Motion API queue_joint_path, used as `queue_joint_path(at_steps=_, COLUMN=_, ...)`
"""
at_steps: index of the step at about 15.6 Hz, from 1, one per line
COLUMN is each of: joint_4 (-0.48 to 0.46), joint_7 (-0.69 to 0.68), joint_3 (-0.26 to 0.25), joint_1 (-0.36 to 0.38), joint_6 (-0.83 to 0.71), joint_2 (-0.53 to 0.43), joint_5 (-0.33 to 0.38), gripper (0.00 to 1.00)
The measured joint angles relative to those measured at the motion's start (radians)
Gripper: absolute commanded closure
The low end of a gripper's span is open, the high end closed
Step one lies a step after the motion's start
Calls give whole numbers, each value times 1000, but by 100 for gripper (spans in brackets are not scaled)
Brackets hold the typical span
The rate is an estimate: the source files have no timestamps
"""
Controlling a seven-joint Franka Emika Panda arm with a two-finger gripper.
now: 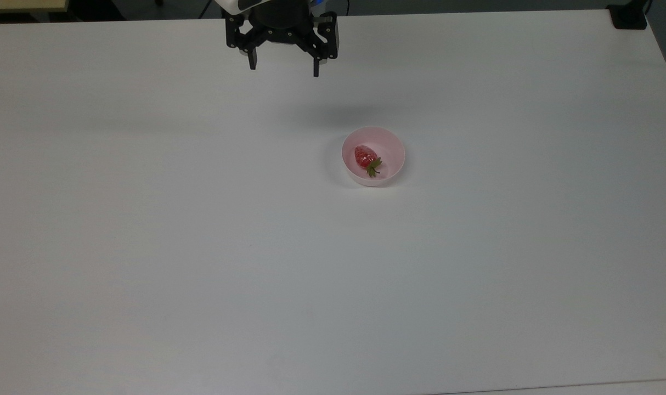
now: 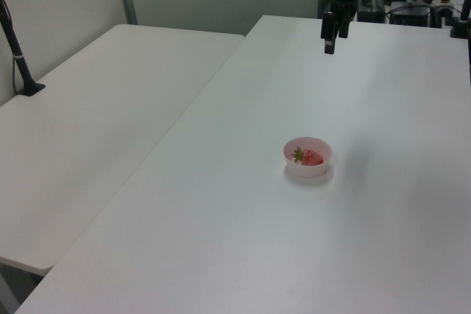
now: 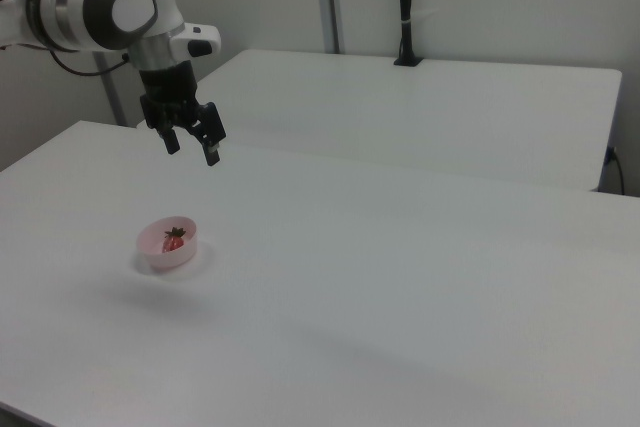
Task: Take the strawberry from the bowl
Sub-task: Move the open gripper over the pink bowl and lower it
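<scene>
Red strawberry [image 1: 364, 156] lies in the bowl [image 1: 390, 144], well apart from the spread, empty claw [image 1: 283, 67].

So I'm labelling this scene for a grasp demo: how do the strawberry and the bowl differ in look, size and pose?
Colour: the strawberry is glossy red with a green leafy cap; the bowl is plain pale pink.
Size: the strawberry is much smaller; the bowl is a few times wider.
Pose: the strawberry lies on its side inside the bowl; the bowl stands upright on the white table.
Both sit apart from the open claw.

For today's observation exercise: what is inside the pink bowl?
One strawberry lies inside the bowl, green cap toward the top view's lower right. The bowl floor beneath it is covered.
</scene>
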Motion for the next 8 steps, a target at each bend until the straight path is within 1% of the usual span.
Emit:
queue_joint_path(at_steps=1, joint_4=2, joint_7=-3, joint_3=-15, joint_1=-4, joint_6=0, joint_2=0, joint_5=0, gripper=0)
queue_joint_path(at_steps=3, joint_4=2, joint_7=-48, joint_3=-25, joint_1=-4, joint_6=17, joint_2=1, joint_5=0, gripper=0)
queue_joint_path(at_steps=4, joint_4=2, joint_7=-72, joint_3=-38, joint_1=-5, joint_6=31, joint_2=2, joint_5=0, gripper=0)
queue_joint_path(at_steps=8, joint_4=0, joint_7=-154, joint_3=-45, joint_1=-3, joint_6=44, joint_2=14, joint_5=0, gripper=0)
